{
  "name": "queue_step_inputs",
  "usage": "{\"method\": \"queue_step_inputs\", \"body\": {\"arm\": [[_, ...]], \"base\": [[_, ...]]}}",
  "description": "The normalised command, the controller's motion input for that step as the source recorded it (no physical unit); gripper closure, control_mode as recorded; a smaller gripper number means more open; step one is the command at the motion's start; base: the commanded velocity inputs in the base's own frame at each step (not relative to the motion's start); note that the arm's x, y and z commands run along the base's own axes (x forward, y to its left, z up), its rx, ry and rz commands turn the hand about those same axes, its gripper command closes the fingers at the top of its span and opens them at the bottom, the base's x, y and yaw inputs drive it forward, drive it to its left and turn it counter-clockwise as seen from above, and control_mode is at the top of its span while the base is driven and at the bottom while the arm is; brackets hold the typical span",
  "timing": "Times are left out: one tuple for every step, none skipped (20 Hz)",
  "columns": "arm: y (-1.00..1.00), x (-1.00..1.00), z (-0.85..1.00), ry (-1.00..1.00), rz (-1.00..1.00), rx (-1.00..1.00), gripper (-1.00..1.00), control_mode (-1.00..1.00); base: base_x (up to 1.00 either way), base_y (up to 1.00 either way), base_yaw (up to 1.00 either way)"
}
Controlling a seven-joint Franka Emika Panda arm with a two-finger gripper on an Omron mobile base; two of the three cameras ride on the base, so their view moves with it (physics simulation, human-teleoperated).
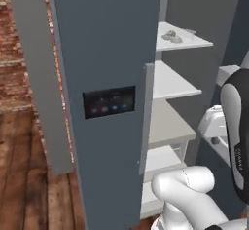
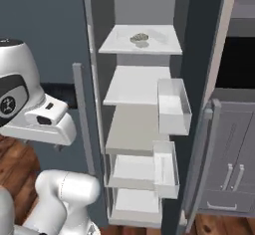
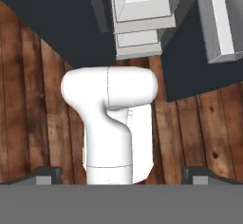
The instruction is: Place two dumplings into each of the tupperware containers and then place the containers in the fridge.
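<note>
The fridge (image 1: 107, 53) stands open, its white shelves (image 2: 134, 87) in sight between the two doors. On the top shelf lie greyish dumplings (image 2: 140, 39) in a small heap, also seen from the left (image 1: 171, 37). A faint whitish-translucent tupperware container (image 2: 160, 36) seems to lie around them; its rim is hard to make out. The smaller pale blue container is out of view. My gripper (image 3: 121, 175) points down at the wooden floor in front of the fridge (image 3: 57, 23). It is open, fingertips (image 3: 47, 173) far apart, holding nothing.
Clear door bins (image 2: 174, 107) hang on the inside of the right fridge door, with a lower bin (image 2: 167, 169) beneath. Low grey cabinets (image 2: 234, 179) stand to the right. A brick wall (image 1: 14, 53) and wooden floor (image 1: 29, 175) lie to the left of the fridge.
</note>
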Motion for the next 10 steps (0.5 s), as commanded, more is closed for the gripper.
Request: {"method": "queue_step_inputs", "body": {"arm": [[0.00,0.00,0.00,0.00,0.00,0.00,-1.00,1.00],[0.00,0.00,0.00,0.00,0.00,0.00,-1.00,1.00],[0.00,0.00,0.00,0.00,0.00,0.00,-1.00,1.00],[0.00,0.00,0.00,0.00,0.00,0.00,-1.00,1.00],[0.00,0.00,0.00,0.00,0.00,0.00,-1.00,1.00],[0.00,0.00,0.00,0.00,0.00,0.00,-1.00,1.00],[0.00,0.00,0.00,0.00,0.00,0.00,-1.00,1.00],[0.00,0.00,0.00,0.00,0.00,0.00,-1.00,1.00],[0.00,0.00,0.00,0.00,0.00,0.00,-1.00,1.00],[0.00,0.00,0.00,0.00,0.00,0.00,-1.00,1.00]], "base": [[-0.50,0.56,-0.76],[-0.46,0.44,-0.82],[-0.32,0.00,-1.00],[-0.07,0.00,-1.00],[-0.04,0.00,-1.00],[-0.03,0.00,-1.00],[-0.02,0.00,-1.00],[-0.02,0.00,-1.00],[-0.02,0.00,-1.00],[-0.01,0.00,-1.00]]}}
